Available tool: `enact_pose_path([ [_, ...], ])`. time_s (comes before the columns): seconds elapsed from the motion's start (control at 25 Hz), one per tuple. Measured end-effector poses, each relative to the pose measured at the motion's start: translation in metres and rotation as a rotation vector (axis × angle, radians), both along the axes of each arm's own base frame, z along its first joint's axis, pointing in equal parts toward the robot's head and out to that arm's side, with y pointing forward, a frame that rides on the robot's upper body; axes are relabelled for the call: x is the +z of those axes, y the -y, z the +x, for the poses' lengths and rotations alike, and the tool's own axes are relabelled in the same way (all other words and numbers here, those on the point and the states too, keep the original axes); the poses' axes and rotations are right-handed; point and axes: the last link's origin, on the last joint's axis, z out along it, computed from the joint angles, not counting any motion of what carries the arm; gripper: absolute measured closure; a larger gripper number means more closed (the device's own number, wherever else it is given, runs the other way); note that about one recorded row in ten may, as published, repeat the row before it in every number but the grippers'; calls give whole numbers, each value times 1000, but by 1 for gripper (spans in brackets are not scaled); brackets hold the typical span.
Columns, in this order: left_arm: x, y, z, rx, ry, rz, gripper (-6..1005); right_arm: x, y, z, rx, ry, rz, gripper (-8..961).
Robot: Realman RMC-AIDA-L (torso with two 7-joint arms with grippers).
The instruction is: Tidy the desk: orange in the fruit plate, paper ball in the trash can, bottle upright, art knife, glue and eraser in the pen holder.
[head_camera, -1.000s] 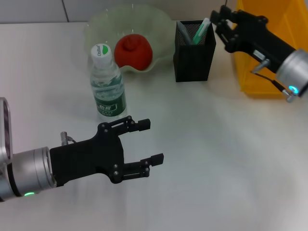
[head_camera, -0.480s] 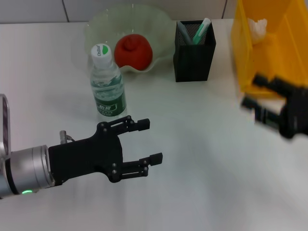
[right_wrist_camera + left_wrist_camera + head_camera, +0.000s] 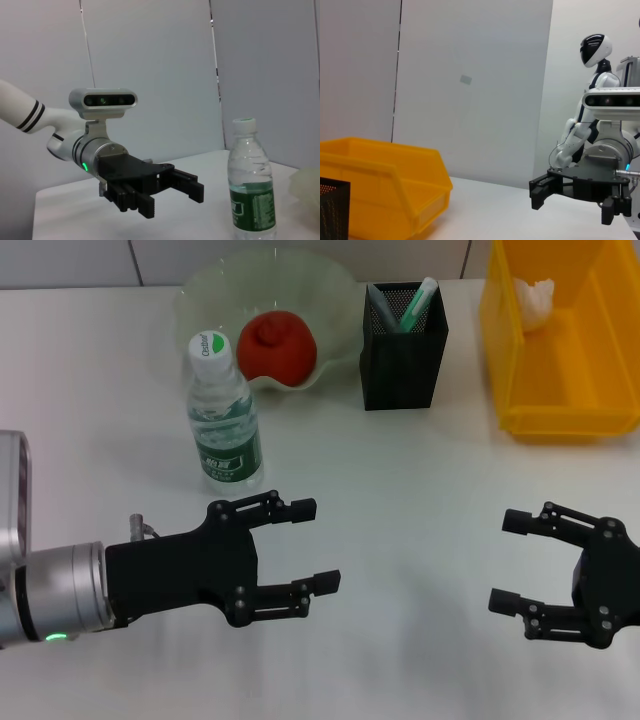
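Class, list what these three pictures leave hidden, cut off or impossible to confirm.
- Pen holder contents: head view, mesh walls hide all but two green-tipped items; eraser unconfirmed.
- Trash can: head view, cut by right edge.
- Right gripper: head view, arm cut by frame corner.
- Fruit plate: right wrist view, only an edge shows.

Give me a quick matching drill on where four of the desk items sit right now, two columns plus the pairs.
Things:
1. orange
2. paper ball
3. bottle
4. green pen

Places:
A. in the pen holder
B. upright on the desk
C. in the fruit plate
D. in the trash can

Pairs: 1-C, 2-D, 3-B, 4-A
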Motion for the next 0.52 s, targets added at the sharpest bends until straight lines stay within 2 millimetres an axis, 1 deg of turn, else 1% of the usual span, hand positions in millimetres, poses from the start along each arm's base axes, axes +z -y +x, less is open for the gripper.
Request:
enact_pose_path([
  [0.2, 0, -1, 1, -2, -1, 2, 214, -4, 0, -3, 3, -1, 10, 108],
  [0.52, 1, -1, 0, 4, 1, 8, 214, -10, -4, -8, 1, -8, 18, 108],
])
